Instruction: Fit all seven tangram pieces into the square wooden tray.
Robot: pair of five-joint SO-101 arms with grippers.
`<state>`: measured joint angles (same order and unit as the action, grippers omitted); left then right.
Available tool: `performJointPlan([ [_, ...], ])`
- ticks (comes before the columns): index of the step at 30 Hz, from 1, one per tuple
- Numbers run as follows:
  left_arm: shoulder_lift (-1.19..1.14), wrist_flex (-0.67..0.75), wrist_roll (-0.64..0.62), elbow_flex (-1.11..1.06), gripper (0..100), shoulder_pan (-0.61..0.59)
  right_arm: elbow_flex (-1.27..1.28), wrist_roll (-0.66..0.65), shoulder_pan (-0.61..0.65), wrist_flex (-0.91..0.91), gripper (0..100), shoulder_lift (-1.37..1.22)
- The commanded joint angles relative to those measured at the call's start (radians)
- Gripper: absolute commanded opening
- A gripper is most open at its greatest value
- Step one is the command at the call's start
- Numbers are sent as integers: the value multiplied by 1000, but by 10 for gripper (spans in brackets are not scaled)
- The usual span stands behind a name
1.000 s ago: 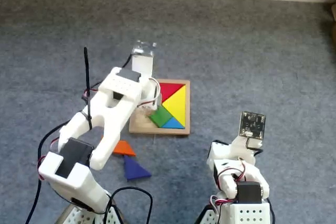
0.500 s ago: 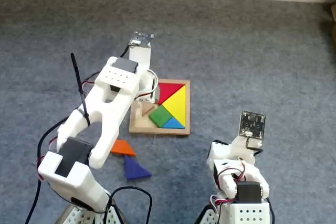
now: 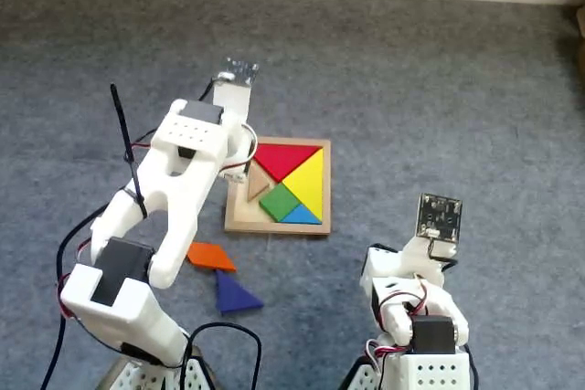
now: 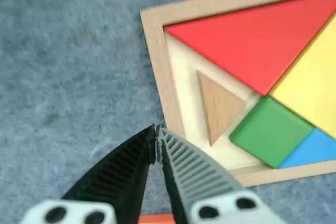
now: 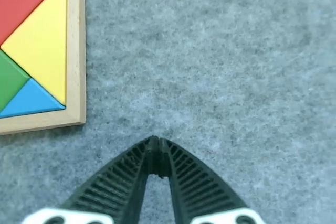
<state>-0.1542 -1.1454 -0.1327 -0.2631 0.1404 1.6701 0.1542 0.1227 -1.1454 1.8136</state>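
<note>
Drawn back now from the square wooden tray [image 4: 157, 66], the left fingers [image 4: 185, 157] are pressed together, empty, like the right fingers [image 5: 185, 172]. Tan triangle [image 4: 218, 108] lies loose inside; I think it could block the orange piece [image 3: 212, 256] and purple piece [image 3: 236, 293] waiting on the worktop [image 3: 439, 89].

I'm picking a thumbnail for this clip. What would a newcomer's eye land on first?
First, the bright pieces in the tray at mid-table, with a plain wooden triangle beside them. Next, the big white left arm stretched out to the tray, its gripper shut at the rim. An orange piece and a purple piece lie loose on the carpet near that arm's base.
</note>
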Motion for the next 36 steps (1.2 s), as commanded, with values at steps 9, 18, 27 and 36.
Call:
performJointPlan([
  [9,5,219,12,-133,24,157,99,-8,-12,16,9,-1],
  [18,4,265,12,-133,24,189,99,-8,-12,16,9,-1],
  [27,18,290,12,-133,23,254,99,-8,-12,16,9,-1],
  [36,147,178,12,-122,21,180,99,-8,-12,16,9,-1],
])
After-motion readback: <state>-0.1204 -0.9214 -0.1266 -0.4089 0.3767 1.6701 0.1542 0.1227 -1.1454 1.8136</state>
